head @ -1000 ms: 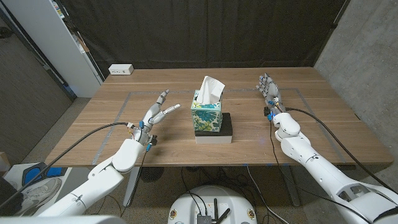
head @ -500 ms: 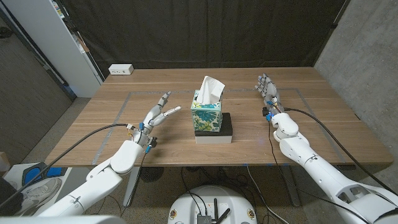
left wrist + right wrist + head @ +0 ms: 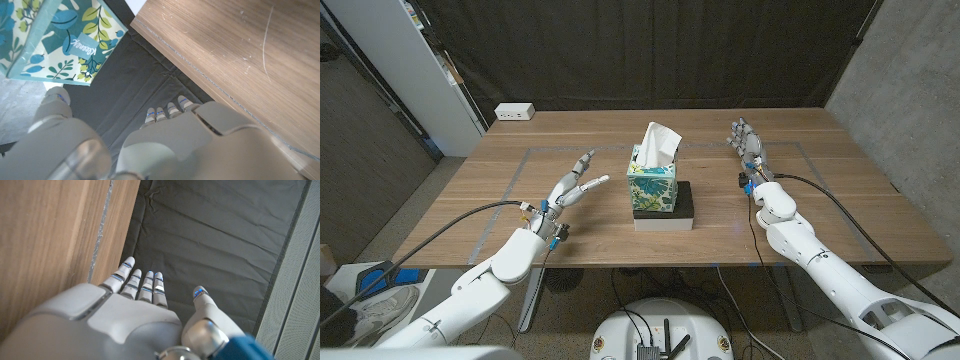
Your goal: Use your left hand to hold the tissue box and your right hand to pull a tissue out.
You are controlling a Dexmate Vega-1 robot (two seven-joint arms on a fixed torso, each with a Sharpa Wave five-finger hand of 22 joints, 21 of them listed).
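Observation:
The tissue box [image 3: 652, 184], teal with a leaf print, stands on a black and white block [image 3: 665, 212] at the table's middle. A white tissue [image 3: 658, 144] sticks up out of its top. My left hand [image 3: 572, 183] is to the box's left, fingers spread and stretched toward it, a short gap away, holding nothing. In the left wrist view the box [image 3: 55, 42] shows just beyond my left hand [image 3: 165, 140]. My right hand [image 3: 748, 142] is well to the right of the box, fingers straight and apart, empty; it is also in the right wrist view [image 3: 135, 310].
A white power strip [image 3: 514, 112] lies at the table's far left corner. Tape lines [image 3: 500, 200] mark a rectangle on the wooden table [image 3: 840, 190]. A black curtain hangs behind the table, a white cabinet [image 3: 410, 60] stands at the left.
My left hand has moved slightly nearer to me and toward the box. My right hand has drifted a little to the left and farther back. The box has not moved.

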